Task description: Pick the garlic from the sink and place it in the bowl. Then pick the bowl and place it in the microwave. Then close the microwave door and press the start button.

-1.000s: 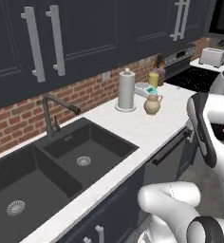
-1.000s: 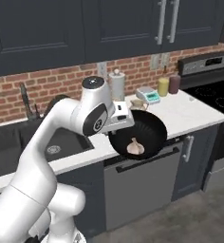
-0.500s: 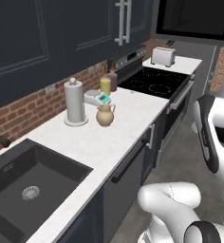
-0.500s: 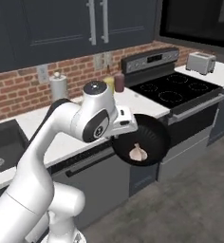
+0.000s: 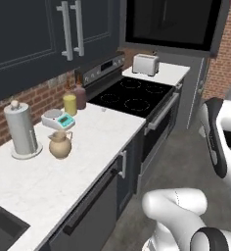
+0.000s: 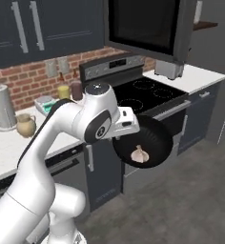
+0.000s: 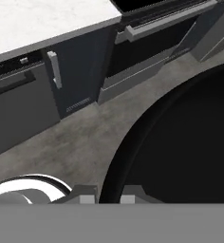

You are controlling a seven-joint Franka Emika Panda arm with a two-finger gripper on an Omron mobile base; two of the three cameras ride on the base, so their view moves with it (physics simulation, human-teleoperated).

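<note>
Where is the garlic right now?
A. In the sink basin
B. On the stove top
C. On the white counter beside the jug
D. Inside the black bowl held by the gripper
D. In the right base view the garlic lies inside the bowl, which the gripper holds by its rim, out in front of the stove.

Pale garlic lies inside the black bowl, held tilted.

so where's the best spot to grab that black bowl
By its thin rim, as the tool has it now: shut on the near edge of the bowl, one finger inside and one outside. The bowl is too wide to span, and this keeps the garlic inside.
</note>
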